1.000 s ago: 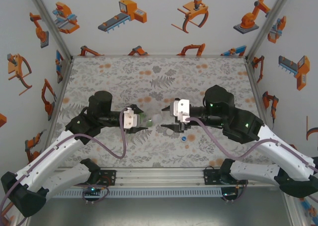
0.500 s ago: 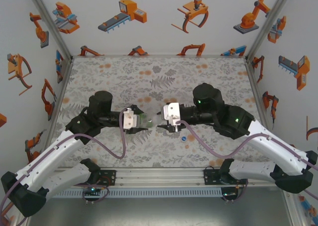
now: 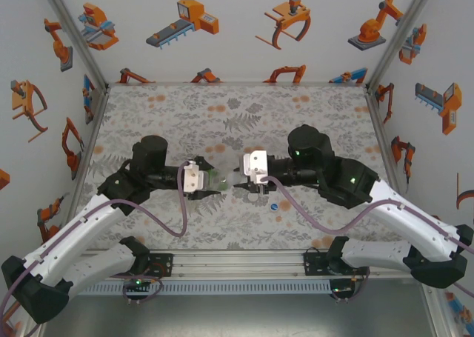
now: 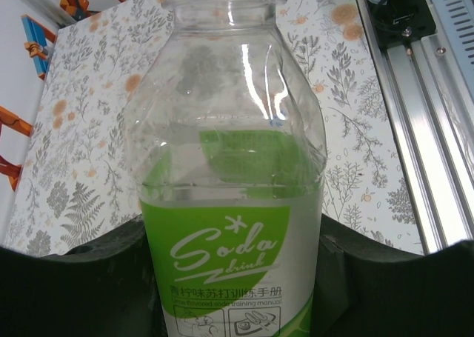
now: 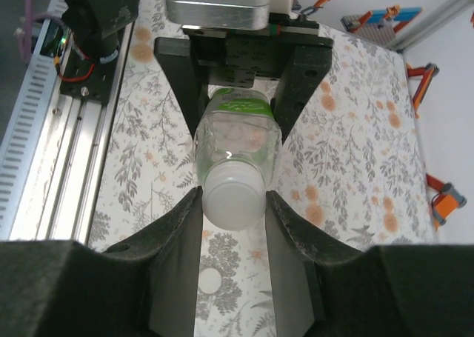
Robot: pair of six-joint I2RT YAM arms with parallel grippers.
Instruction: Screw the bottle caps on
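- Gripping the soda bottle [image 4: 229,204] by its body, your left gripper [image 3: 215,181] has a finger pressed on either side of the green-labelled part.
- The bottle lies level, lifted off the floral table [image 3: 185,115], with its neck pointing toward your right arm.
- Your right gripper [image 5: 233,204] is pinched on the white cap [image 5: 234,196] at the bottle's mouth, one finger touching each side of it.
- The bottle is colourless plastic, and a green "Soda drink" label wraps its lower half.
- Through the clear upper half you see the back of that label and the table pattern behind. You cannot tell whether there is any liquid inside.
- A blue cap [image 3: 275,206] lies on the table beyond the bottle's capped end, toward the arm bases and apart from both grippers.
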